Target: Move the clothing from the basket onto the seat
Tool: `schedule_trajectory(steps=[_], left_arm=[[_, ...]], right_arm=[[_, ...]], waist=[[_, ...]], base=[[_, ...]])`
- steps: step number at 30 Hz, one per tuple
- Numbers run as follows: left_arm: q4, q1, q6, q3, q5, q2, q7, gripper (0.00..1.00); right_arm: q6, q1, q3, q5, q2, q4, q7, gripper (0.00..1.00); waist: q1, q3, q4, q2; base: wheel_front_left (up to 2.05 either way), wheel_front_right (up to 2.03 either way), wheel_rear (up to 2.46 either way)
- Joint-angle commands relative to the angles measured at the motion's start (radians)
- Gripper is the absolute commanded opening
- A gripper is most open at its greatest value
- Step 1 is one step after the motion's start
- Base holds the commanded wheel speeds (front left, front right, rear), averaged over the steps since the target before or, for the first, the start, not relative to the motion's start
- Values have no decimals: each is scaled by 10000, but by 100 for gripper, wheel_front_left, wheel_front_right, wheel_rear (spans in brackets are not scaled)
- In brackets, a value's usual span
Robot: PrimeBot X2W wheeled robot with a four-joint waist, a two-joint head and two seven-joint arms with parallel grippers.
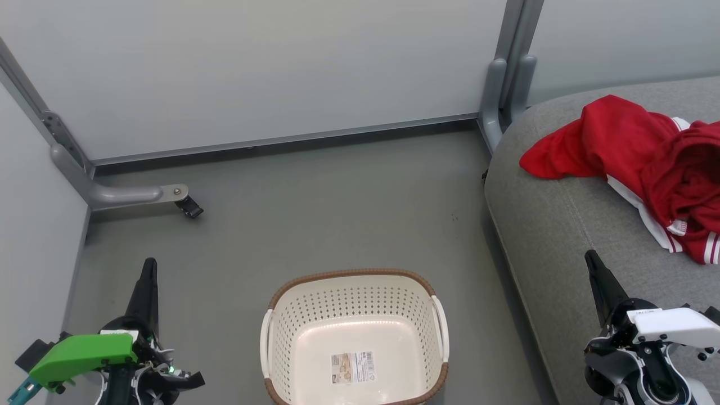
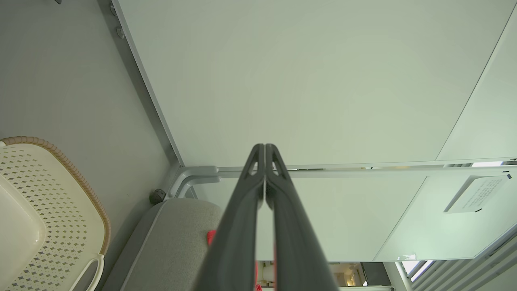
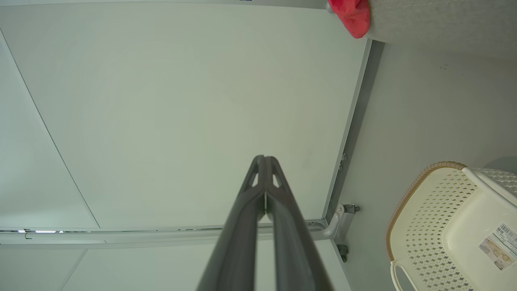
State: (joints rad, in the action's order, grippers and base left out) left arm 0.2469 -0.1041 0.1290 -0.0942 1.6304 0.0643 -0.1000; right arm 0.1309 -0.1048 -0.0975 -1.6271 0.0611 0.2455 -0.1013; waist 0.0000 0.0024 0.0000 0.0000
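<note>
Left fingers: pressed flat against each other, tips meeting, with nothing caught between them.
Right fingers: closed the same way, tip to tip, with nothing held.
Left gripper: to the left of the basket and apart from it, over the floor, with its dark fingers pointing away from the robot.
Right gripper: to the right of the basket and farther from it than the left one, over the near part of the seat.
Basket: upright on the floor between the two grippers. Its pale bottom is in plain sight, and the brown rim and both side handles show.
Label: flat on the bottom of the basket, near the middle.
Seat: right of the basket. Its rounded grey edge runs near the basket's right handle without touching it.
Clothing: crumpled red cloth with white stripe trim, lying on the seat, beyond the basket and well to its right, apart from it.
Wall panels: pale, standing beyond the basket.
Frame foot: grey metal with a dark caster, on the floor beyond the basket and to its left.
</note>
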Motion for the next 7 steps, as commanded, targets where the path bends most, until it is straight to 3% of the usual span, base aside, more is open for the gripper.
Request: schedule_trajectory(steps=[1, 7], left_arm=[[8, -131, 49, -36, -34, 4, -9, 0], [9, -133, 49, -51, -40, -5, -23, 0]], right_arm=[[-3, -102, -34, 26, 18, 19, -34, 0], [-3, -103, -43, 42, 12, 20, -39, 0]], waist=[[0, 0, 0, 0], [0, 0, 0, 0]], base=[[0, 0, 0], [0, 0, 0]])
